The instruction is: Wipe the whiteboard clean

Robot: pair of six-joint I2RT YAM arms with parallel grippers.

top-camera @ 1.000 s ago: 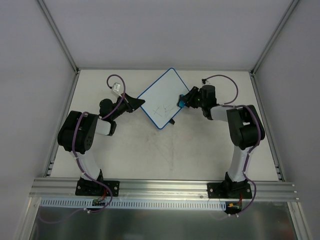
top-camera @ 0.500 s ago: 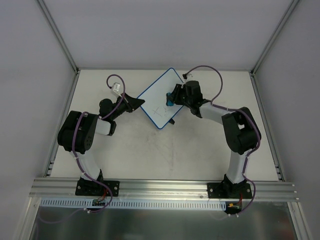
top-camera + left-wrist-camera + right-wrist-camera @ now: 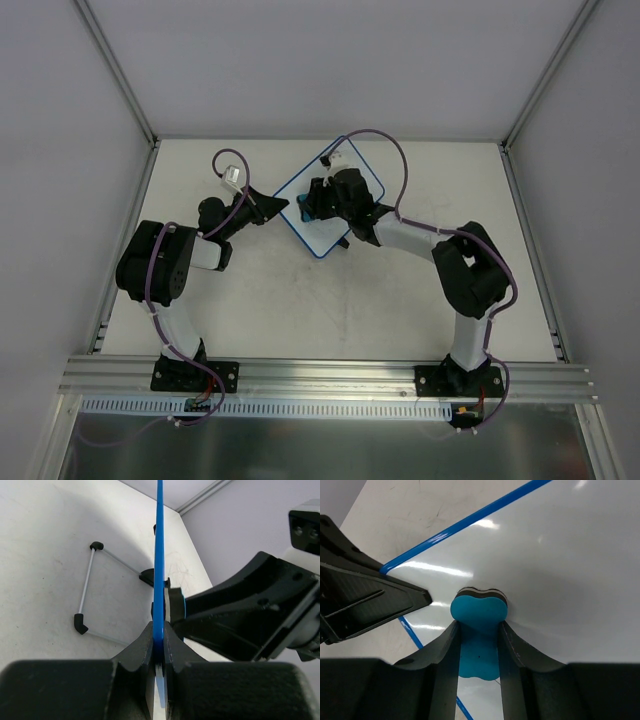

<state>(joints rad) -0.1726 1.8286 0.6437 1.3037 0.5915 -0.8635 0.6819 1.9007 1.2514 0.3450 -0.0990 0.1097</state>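
Top external view: sets the whiteboard (image 3: 318, 235) cornerwise at the far middle of the table (image 3: 250, 300), between both arms. Pinches its left corner rim in the closed left gripper (image 3: 283, 207). Presses the blue eraser (image 3: 479, 611), clamped in the right gripper (image 3: 312, 205), onto the white face just beside that corner. Left wrist view alone: shows the blue rim edge-on, a wire stand (image 3: 86, 587) at the underside, and faint scuffs on the table. Right wrist view alone: shows the eraser's dark felt on the glossy surface.
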